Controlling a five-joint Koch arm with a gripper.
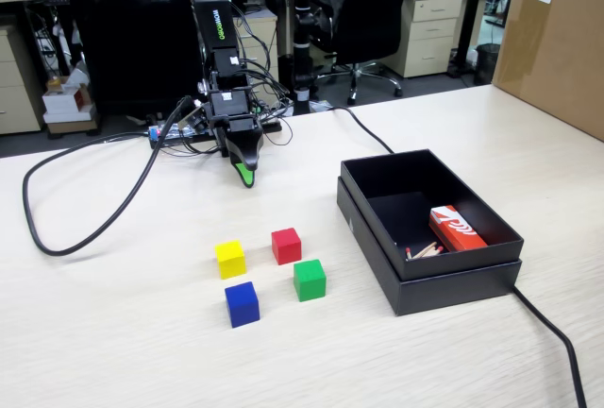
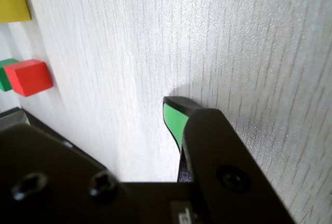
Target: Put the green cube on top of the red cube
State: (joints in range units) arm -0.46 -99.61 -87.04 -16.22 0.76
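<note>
In the fixed view the green cube [image 1: 310,280] sits on the table, just in front and to the right of the red cube [image 1: 286,246]. My gripper [image 1: 245,174] hangs tip-down over bare table behind them, well apart from both. The wrist view puts the red cube [image 2: 28,77] at the left edge, with a sliver of the green cube [image 2: 4,74] behind it. My gripper [image 2: 98,115] is open and empty. One green-padded finger [image 2: 174,117] is on the right, the other tip is at the far left edge, and bare table lies between them.
A yellow cube [image 1: 230,259] and a blue cube [image 1: 242,304] sit left of the red and green ones. An open black box [image 1: 373,191] holding a red-and-white carton [image 1: 456,229] stands to the right. Black cables [image 1: 85,229] run across the table, and a cardboard panel [image 1: 552,40] stands at the far right.
</note>
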